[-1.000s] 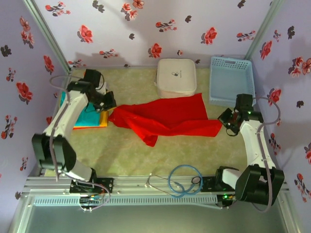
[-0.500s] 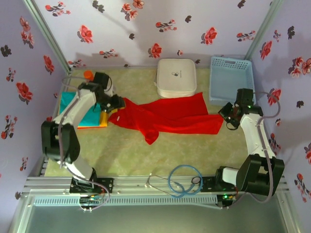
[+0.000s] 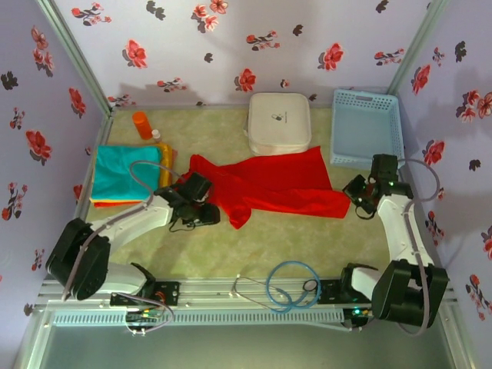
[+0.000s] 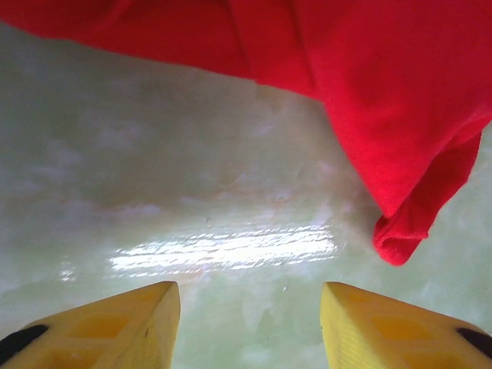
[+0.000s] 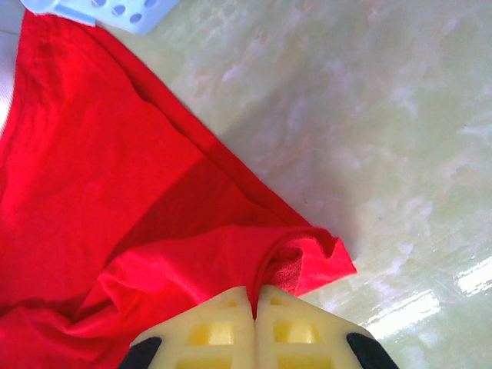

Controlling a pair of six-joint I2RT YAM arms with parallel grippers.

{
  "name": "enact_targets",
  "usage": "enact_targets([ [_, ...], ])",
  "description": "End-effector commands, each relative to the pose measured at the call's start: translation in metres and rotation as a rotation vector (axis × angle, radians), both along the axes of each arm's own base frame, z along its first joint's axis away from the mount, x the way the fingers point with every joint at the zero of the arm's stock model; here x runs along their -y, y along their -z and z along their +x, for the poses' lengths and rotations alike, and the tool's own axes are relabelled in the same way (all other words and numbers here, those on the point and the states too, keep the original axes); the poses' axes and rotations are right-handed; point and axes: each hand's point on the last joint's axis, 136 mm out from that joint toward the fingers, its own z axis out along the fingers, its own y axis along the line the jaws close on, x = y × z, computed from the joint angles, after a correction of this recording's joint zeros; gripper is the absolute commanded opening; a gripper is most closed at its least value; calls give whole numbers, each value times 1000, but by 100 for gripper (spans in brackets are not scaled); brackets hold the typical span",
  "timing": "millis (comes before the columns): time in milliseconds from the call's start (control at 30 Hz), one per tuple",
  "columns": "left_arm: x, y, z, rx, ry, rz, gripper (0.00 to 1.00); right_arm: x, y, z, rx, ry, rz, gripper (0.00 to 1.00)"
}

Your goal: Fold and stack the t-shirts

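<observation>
**A:** Since a second ago the left arm has swung away from the folded pile at the left edge and come down toward the lower middle of the top view, and its jaws have parted. Where is the left gripper (image 3: 202, 213) now?

**B:** Low over the table (image 3: 307, 246), left of centre, just beside the left end of the red t-shirt (image 3: 269, 183). In its wrist view the yellow fingers (image 4: 115, 323) stand about half apart. Only bare, shiny table lies between them, so it holds nothing. The red cloth runs along the top of that frame, with one lobe hanging down at the right.

**A:** And the right gripper (image 3: 360, 192)?

**B:** It is at the right of the top view, on the shirt's right corner. In the wrist view its pale fingers (image 5: 211, 330) are pressed together, and the red corner bunches into their tips, so it has hold of the shirt.

**A:** How does the shirt lie?

**B:** It is spread across the middle of the table, rumpled, with a fold pointing down at its lower left.

**A:** Further back?

**B:** The teal t-shirt (image 3: 121, 173) tops the pile at the left, with a yellow t-shirt (image 3: 166, 165) edge and an orange t-shirt (image 3: 115, 203) edge showing beneath it. At the top of the frame the white case (image 3: 279, 123) touches the red shirt's upper edge, and the blue basket (image 3: 367, 127) sits to the right of the case
</observation>
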Motion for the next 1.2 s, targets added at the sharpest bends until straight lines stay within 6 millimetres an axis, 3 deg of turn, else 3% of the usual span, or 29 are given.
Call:
enact_targets([
  [0,22,-7,22,77,-26,27,51,-2,2,-6,12,4,16,0],
  [233,63,12,21,36,66,90,46,-5,9,-18,3,8,22,0],
  [400,74,28,19,10,81,118,39,-5,11,-24,0,3,16,0],
  [533,73,26,15,3,92,145,15,-6,13,-27,-5,-1,13,0],
  [633,59,10,11,12,108,216,1,-5,17,-27,-10,1,13,0],
  [900,-17,-64,-10,68,193,477,0,2,18,-28,-21,1,-31,0],
  [1033,-63,-107,-23,79,253,732,0,3,14,-26,-13,0,-40,0],
  [1100,-71,-119,-26,71,285,794,1,4,12,-24,-9,-1,-43,0],
  [1167,-64,-125,-26,79,326,799,4,4,11,-24,-8,-4,-48,0],
])
